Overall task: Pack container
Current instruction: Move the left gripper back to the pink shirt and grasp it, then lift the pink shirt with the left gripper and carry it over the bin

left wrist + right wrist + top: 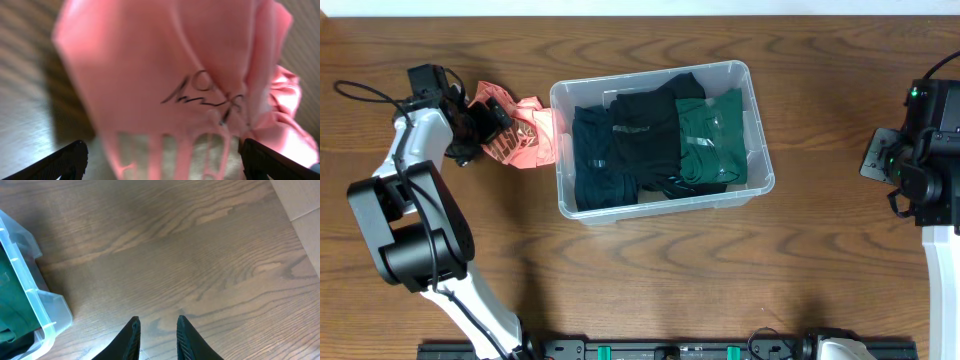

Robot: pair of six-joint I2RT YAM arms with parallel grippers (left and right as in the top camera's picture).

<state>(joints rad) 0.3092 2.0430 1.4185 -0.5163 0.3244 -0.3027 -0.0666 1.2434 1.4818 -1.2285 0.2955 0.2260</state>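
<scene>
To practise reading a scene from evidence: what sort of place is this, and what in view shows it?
Probably a robotics lab bench rather than a home: a left robot arm and a right robot arm at a wooden table, and a clear container of folded clothes.

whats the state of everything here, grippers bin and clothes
container: open, lidless, three garments inside
dark teal garment: folded, in container, left
black garment: folded, in container, middle
green garment: folded, in container, right
pink shirt: crumpled, outside container, left of it
left gripper: open wide around pink shirt
right gripper: slightly open, empty
</scene>
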